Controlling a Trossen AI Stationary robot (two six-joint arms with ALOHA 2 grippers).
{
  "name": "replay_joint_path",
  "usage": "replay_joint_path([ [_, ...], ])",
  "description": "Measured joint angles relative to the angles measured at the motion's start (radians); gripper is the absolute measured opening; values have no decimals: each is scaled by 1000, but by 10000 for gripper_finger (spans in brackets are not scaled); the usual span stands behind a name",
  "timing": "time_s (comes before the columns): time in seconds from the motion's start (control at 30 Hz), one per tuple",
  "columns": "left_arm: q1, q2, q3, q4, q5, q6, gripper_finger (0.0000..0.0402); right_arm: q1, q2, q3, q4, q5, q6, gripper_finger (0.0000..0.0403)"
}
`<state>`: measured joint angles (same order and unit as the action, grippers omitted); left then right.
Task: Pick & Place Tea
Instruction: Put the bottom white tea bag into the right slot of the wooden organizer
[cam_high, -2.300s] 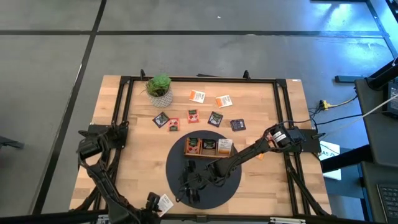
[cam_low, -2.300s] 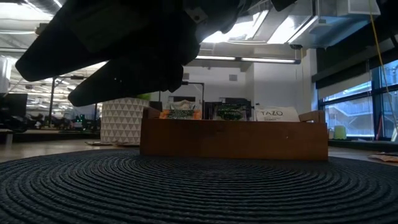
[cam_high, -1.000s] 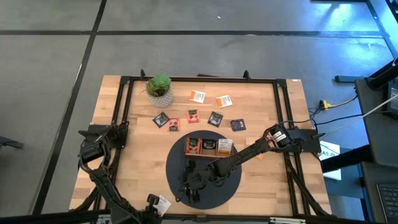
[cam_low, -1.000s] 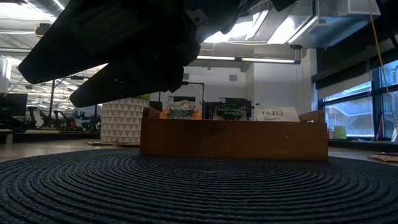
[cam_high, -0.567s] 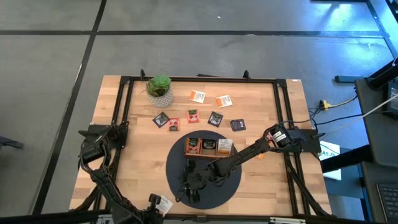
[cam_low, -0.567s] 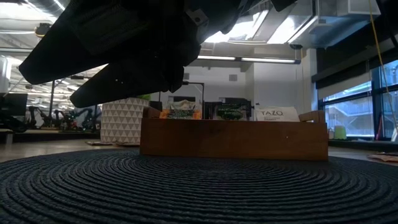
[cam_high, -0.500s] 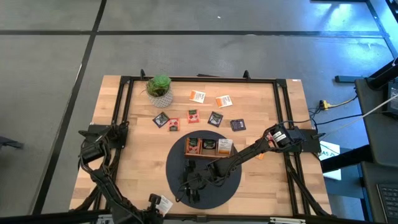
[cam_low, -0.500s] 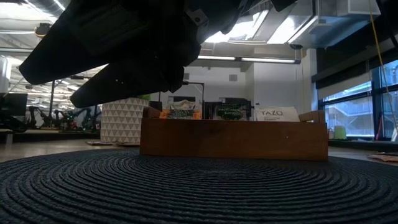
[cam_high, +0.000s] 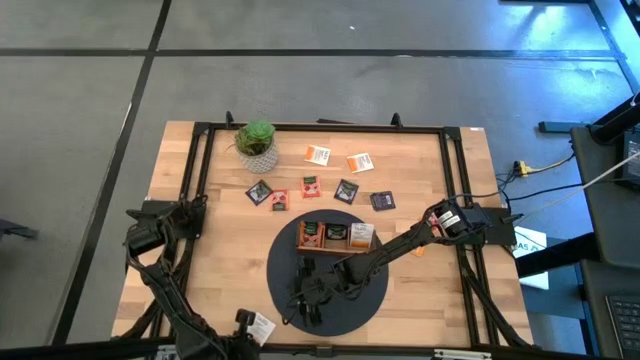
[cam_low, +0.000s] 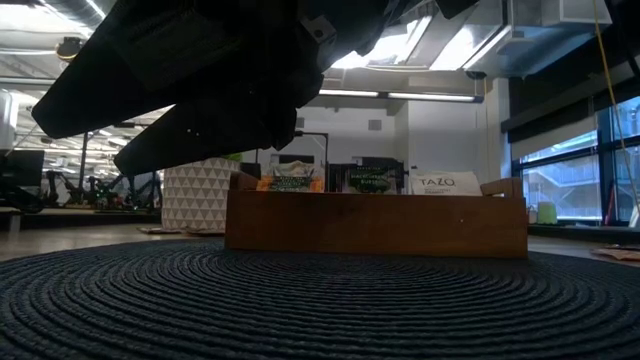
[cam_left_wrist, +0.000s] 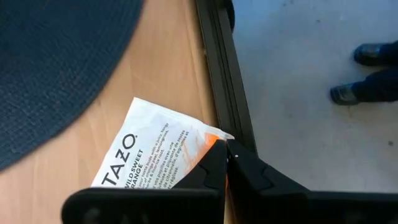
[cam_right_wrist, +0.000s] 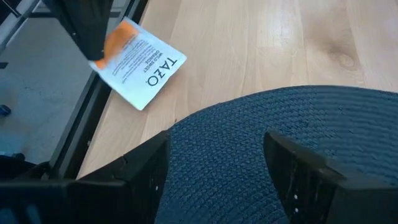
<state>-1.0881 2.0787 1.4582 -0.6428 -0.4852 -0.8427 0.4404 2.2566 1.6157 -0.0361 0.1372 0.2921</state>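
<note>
left pincer (cam_left_wrist: 226, 151): fingers together, clamped on corner of white-orange square tea packet (cam_left_wrist: 158, 158)
packet: at near edge of wooden surface (cam_high: 230, 240), beside round dark woven mat (cam_right_wrist: 261, 155)
left arm: folded back, reaching along near edge
right pincer (cam_right_wrist: 214, 165): fingers apart, holding nothing, low over mat

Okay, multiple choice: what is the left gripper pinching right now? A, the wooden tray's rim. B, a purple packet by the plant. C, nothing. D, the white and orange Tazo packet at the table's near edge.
D: the left gripper is shut on a corner of the white-orange Tazo packet beside the table's edge rail.
</note>
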Motion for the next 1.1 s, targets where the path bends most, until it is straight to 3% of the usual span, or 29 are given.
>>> replay_joint_path([
  [0.1,9,-6,1,3,-7,-1,2,0,0,0,0,-42,11,259],
  [0.17,16,-6,1,2,-8,-1,2,2,0,0,0,-60,-80,259],
  [0.33,42,-6,2,9,-14,-1,2,29,-1,0,58,-3,-314,259],
  [0.5,71,-6,2,40,-20,-1,2,35,-2,0,68,-2,-382,259],
  [0.6,91,-7,3,61,-41,-10,2,30,-2,0,29,-74,-247,259],
  [0.77,112,-8,21,61,-74,8,2,-14,-2,0,-71,-309,185,259],
  [1.0,130,-8,54,20,-66,125,2,-83,-2,0,-29,-559,517,259],
  [1.1,140,-9,71,-17,-82,161,2,-115,-2,0,-41,-608,570,259],
])
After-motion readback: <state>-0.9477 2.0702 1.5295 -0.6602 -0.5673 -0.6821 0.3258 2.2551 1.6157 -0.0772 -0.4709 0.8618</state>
